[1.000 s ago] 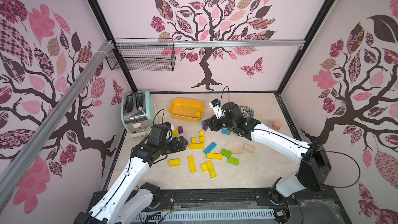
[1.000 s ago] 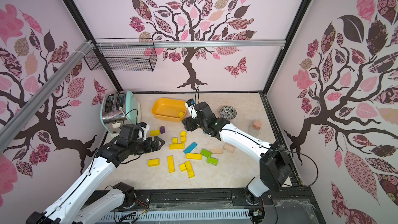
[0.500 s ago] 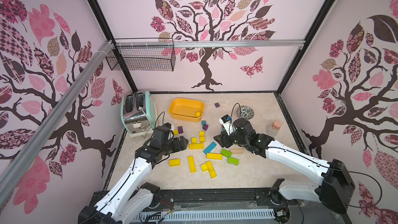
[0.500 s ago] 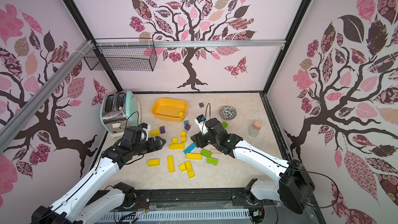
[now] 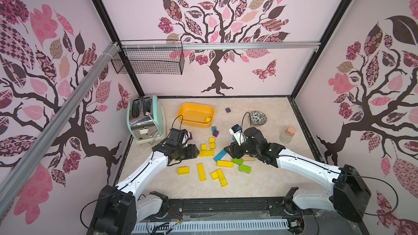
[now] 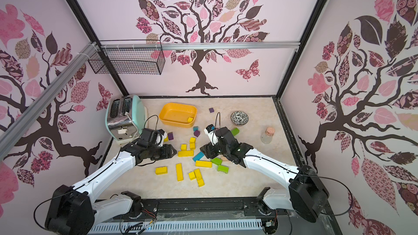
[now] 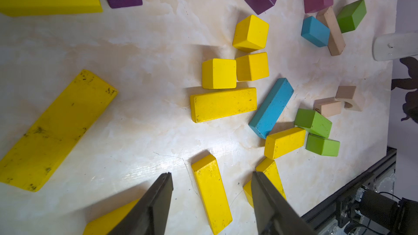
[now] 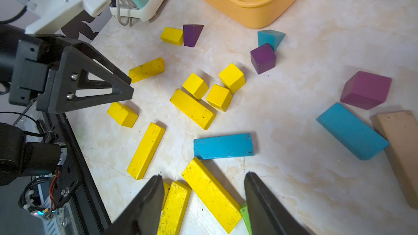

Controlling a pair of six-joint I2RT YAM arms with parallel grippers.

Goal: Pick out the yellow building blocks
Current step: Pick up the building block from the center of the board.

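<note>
Twelve yellow building blocks [image 5: 206, 153] by my count. My left arm hides two of them from above, so that total is likely, not certain.

- Nearest: my right gripper [image 8: 203, 175], jaws apart and empty, low over one flat yellow bar [image 8: 211, 194]. One end of the bar touches a blue bar [image 8: 222, 145], and a green block [image 8: 245, 213] touches the other end.
- My left gripper [image 7: 211, 173], jaws apart and empty, above one long yellow bar [image 7: 211, 191].
- Mid-table: three yellow cubes [image 7: 219, 73] bunched against another bar.
- To be left alone: three blue, three green, three tan [image 7: 328, 107], three purple [image 8: 263, 57], one magenta [image 8: 366, 89].
- Far: one orange-yellow tub [image 5: 192, 123] holding a single yellow block [image 5: 208, 119]. The other eleven lie on the table.

Step, as I judge it: sorting has barely begun, and each gripper is lining up a pick. For the next move my right gripper should drop lower, straddle the bar across its narrow width, and close without catching the green or blue neighbour.
</note>
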